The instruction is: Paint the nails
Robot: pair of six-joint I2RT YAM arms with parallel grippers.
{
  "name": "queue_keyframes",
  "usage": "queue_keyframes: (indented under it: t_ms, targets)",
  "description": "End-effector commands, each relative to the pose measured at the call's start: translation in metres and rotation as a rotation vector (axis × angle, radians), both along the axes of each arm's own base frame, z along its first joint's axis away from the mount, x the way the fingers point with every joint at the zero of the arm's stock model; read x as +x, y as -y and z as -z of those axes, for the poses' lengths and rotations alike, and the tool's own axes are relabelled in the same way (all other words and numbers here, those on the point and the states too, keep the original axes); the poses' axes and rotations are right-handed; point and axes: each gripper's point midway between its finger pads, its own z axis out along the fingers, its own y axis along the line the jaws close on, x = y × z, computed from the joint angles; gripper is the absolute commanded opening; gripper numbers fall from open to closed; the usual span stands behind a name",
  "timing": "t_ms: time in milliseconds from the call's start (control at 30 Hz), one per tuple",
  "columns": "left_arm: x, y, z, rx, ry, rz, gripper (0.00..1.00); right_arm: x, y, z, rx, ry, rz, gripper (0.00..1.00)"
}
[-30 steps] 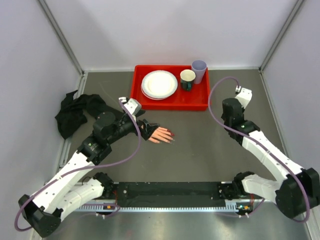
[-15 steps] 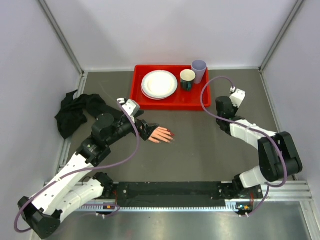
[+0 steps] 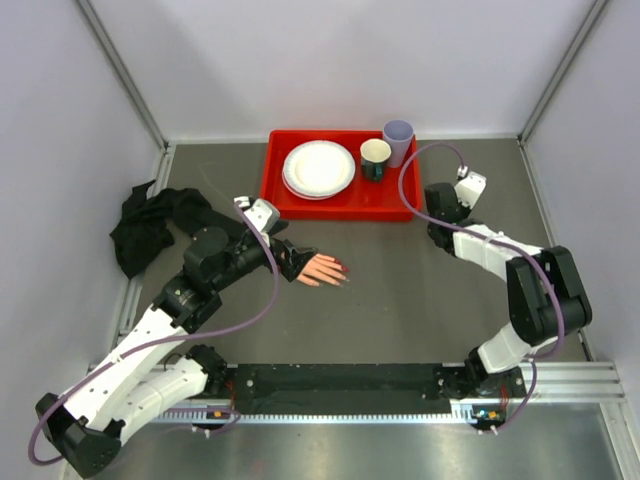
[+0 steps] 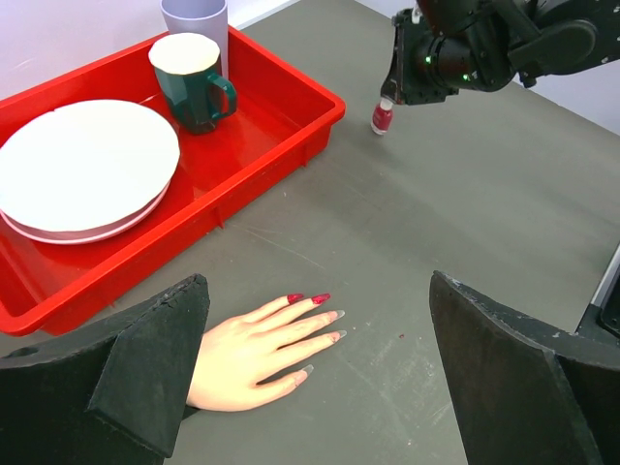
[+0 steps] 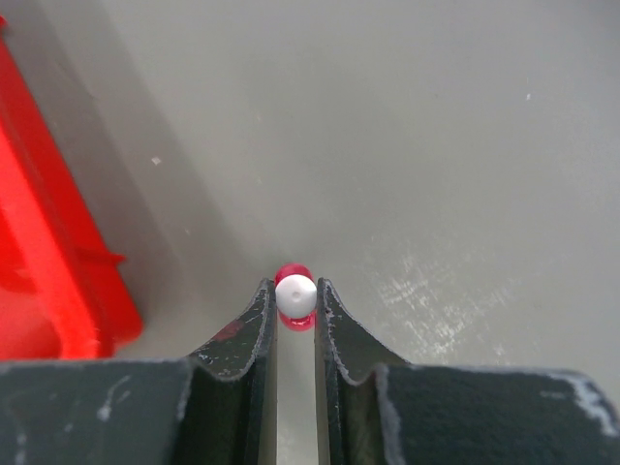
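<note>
Beyond nails (image 4: 320, 298), red tray (image 4: 276, 160), polish bottle (image 4: 383, 117)

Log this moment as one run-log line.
left end effector: open, straddling mannequin hand | right end effector: shut on cap of polish bottle, beside red tray | nails: two red

tray (image 4: 271, 170) — glossy red plastic | table (image 4: 465, 223) — matt grey, scuffed | nails (image 4: 320, 298) glossy | cloth (image 3: 145, 225) matt black

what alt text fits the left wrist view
A mannequin hand lies on a grey table between the fingers of the open left gripper, some nails red. Behind, a red tray holds plates, a green mug and a lilac cup; the right gripper grips a polish bottle.
</note>
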Motion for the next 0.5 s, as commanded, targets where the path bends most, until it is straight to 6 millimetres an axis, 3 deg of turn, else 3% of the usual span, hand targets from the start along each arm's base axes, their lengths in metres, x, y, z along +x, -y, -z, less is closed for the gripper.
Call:
queue_keyframes:
  t_ms: [0, 167, 233, 467]
  targets:
    - [0.001, -0.001, -0.014, -0.034, 0.042, -0.006, 0.99, 0.010, -0.002, -0.007, 0.023, 0.014, 0.014, 0.10]
    - [0.000, 0.000, -0.014, -0.037, 0.043, 0.000, 0.99, 0.011, -0.002, -0.005, 0.018, -0.001, 0.017, 0.11]
    - [0.000, -0.001, -0.015, -0.040, 0.044, -0.003, 0.99, 0.011, -0.003, -0.007, 0.013, -0.004, 0.010, 0.16]
    - [0.000, 0.001, -0.012, -0.033, 0.039, 0.009, 0.99, 0.009, -0.011, -0.033, 0.012, -0.001, -0.083, 0.50]
